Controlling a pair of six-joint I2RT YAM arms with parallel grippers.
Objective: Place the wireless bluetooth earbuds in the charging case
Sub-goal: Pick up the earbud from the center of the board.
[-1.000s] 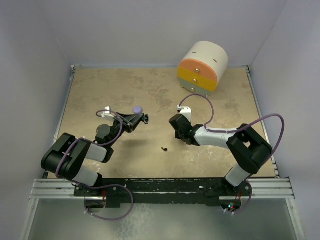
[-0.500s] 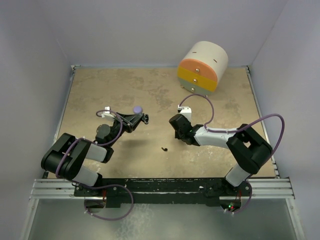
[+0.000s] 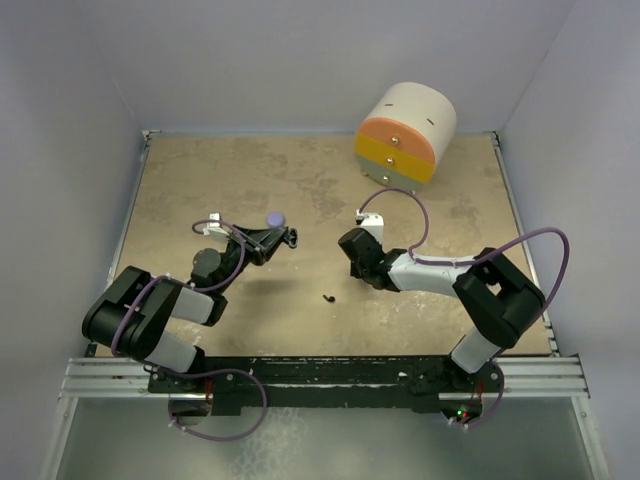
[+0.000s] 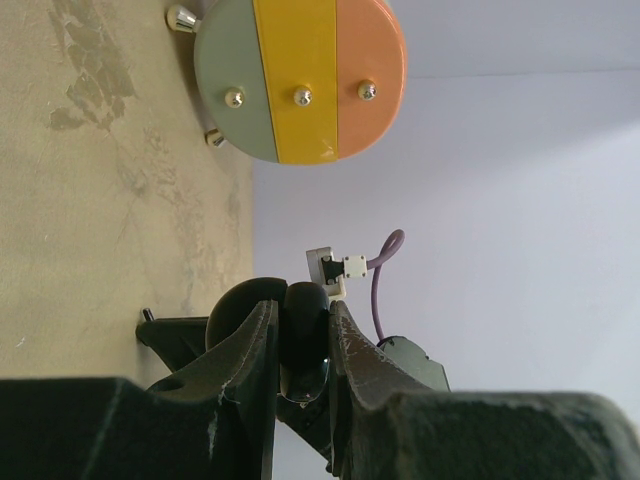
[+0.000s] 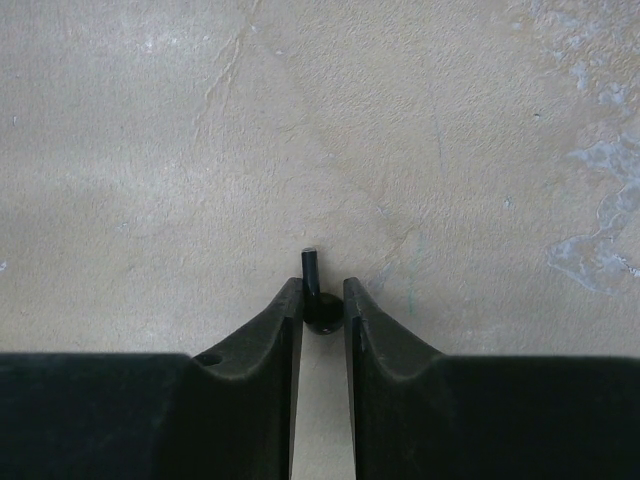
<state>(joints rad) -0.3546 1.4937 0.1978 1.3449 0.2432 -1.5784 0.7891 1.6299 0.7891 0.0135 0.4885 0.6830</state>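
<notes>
Pinching black earbud (image 5: 311,268), right end effector (image 5: 322,290) hiding its head

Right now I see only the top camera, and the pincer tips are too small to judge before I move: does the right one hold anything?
Observer: Yes. The right wrist view shows the right pincer shut on a black earbud, its stem poking out past the tips.
Operator: And the left one?
Observer: The left wrist view shows the left pincer shut on a dark glossy rounded piece. I cannot tell whether it is the case.
</notes>
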